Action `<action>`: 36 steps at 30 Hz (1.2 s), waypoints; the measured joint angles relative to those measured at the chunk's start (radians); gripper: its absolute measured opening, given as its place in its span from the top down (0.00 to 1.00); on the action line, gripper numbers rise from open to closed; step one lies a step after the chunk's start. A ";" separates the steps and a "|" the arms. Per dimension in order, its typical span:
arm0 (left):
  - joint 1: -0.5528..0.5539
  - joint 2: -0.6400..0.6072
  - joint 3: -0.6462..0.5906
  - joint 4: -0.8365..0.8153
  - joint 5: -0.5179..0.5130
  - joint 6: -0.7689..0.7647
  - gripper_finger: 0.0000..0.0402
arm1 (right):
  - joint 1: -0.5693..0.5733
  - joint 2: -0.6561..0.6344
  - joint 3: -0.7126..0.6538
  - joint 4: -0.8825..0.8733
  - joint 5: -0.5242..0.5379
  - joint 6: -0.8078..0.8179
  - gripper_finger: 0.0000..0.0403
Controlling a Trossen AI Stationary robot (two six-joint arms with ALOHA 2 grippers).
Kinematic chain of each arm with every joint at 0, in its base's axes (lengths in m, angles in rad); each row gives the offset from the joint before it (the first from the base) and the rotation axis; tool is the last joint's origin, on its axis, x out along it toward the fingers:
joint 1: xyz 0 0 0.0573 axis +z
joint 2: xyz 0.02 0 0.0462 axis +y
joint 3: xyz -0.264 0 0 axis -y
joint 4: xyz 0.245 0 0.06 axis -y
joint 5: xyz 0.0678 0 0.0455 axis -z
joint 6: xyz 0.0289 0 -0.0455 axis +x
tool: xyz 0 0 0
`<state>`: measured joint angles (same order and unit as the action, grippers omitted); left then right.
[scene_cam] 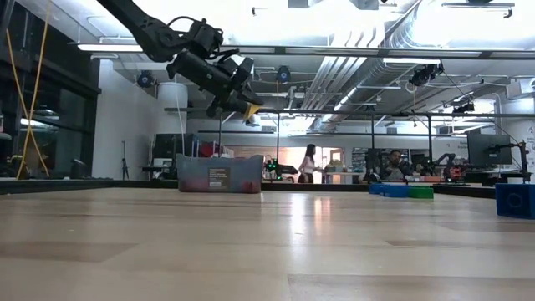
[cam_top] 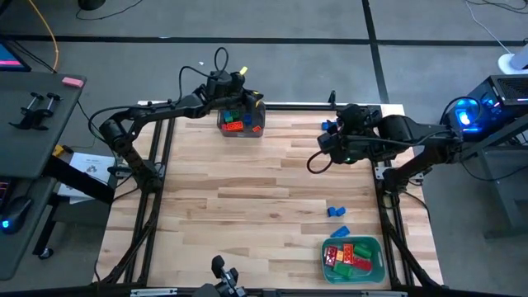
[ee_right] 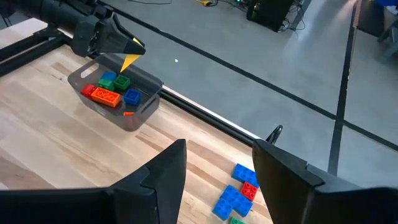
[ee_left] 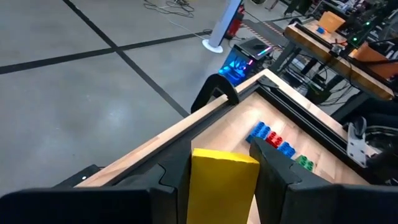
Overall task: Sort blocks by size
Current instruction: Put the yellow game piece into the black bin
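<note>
Blocks sit in four places on the bench (cam_top: 247,190). From overhead, red, green and blue ones fill the dark grey bin (cam_top: 240,124) at the far edge, more red and green ones lie in the teal tray (cam_top: 373,266) at the near right corner, and two loose blue blocks (cam_top: 337,212) rest on the wood just beyond the tray. The left pincer (cam_top: 250,97) hangs over the bin, closed on a yellow block (ee_left: 222,183); only the left wrist camera shows the block filling the gap between the two fingers, while the low view shows just a yellow tip below the raised pincer (scene_cam: 242,102). The right pincer (cam_top: 332,132) hovers near the far right edge with its fingers apart and nothing between them. Its wrist camera reveals a row of blue, red and green blocks (ee_right: 239,190) against the bench edge, which the arm mostly hides from above. People stand in the room behind, seen in the low view only.
</note>
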<state>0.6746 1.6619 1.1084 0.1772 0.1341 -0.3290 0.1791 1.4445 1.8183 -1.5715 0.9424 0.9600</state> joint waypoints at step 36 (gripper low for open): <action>0.021 0.000 0.001 -0.165 -0.120 -0.062 0.59 | -0.009 -0.002 0.000 0.001 -0.017 -0.045 0.55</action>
<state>0.6960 1.6619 1.1091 0.0119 0.0141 -0.3908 0.1699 1.4423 1.8183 -1.5709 0.9257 0.9150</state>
